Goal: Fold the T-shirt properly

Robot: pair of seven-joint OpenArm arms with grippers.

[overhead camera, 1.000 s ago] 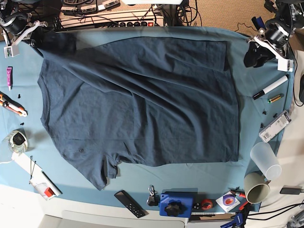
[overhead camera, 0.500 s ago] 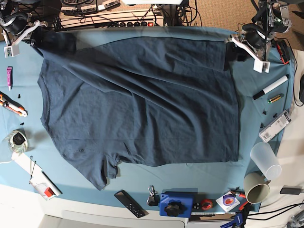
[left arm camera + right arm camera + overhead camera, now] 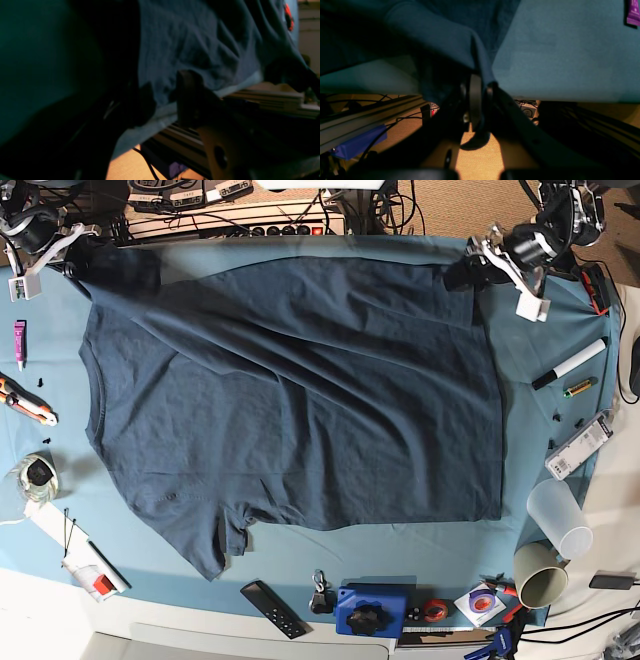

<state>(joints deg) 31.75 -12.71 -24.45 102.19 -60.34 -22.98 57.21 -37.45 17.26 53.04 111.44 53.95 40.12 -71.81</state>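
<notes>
The dark navy T-shirt [image 3: 300, 390] lies spread on the teal table cloth [image 3: 545, 430], its far left corner held up, collar side toward the base view's left. My right gripper [image 3: 72, 268] is at the far left corner, shut on a fold of the T-shirt's sleeve; the right wrist view shows the fabric [image 3: 440, 37] pinched at the gripper [image 3: 480, 85]. My left gripper [image 3: 462, 277] is at the shirt's far right corner. In the left wrist view the left gripper [image 3: 163, 100] is open, its dark fingers [image 3: 187, 95] standing either side of the T-shirt's edge [image 3: 190, 45].
Around the cloth lie a marker [image 3: 568, 364], a white device [image 3: 578, 444], two cups [image 3: 558, 517], a remote [image 3: 272, 608], a blue block [image 3: 370, 610], an orange tool [image 3: 28, 402] and a purple tube [image 3: 19, 343]. A power strip [image 3: 290, 228] and cables run behind the back edge.
My left gripper has moved left from the table's right side to the shirt's far right corner. The right gripper and the shirt have stayed put.
</notes>
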